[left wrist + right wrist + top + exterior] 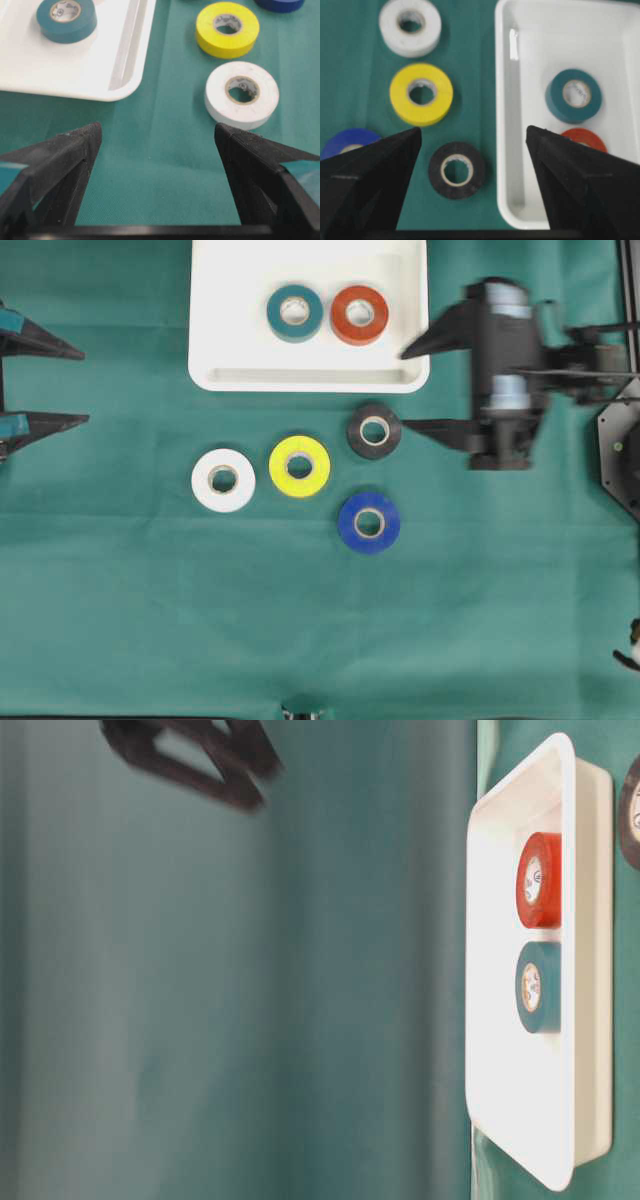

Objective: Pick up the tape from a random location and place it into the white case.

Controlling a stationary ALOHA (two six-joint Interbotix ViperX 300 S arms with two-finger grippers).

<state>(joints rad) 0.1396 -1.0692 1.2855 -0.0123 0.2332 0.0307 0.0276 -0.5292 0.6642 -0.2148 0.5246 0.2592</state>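
Hovering right gripper (pixel 408 388), jaws spread, empty, near black tape (pixel 374 430), likely next pick. Teal tape (pixel 294 312) and red tape (pixel 359 314) lie inside white case (pixel 215 370). Left gripper (pixel 84 388) parked wide, empty, keeping clear of workspace.

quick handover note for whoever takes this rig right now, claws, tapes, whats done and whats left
Left claw: open, empty, parked at the left edge.
Right claw: open, empty, beside the black tape.
White case: holds the teal tape and red tape.
Left on the cloth: black, yellow tape, white tape, blue tape.
Black looks the likely next pick.
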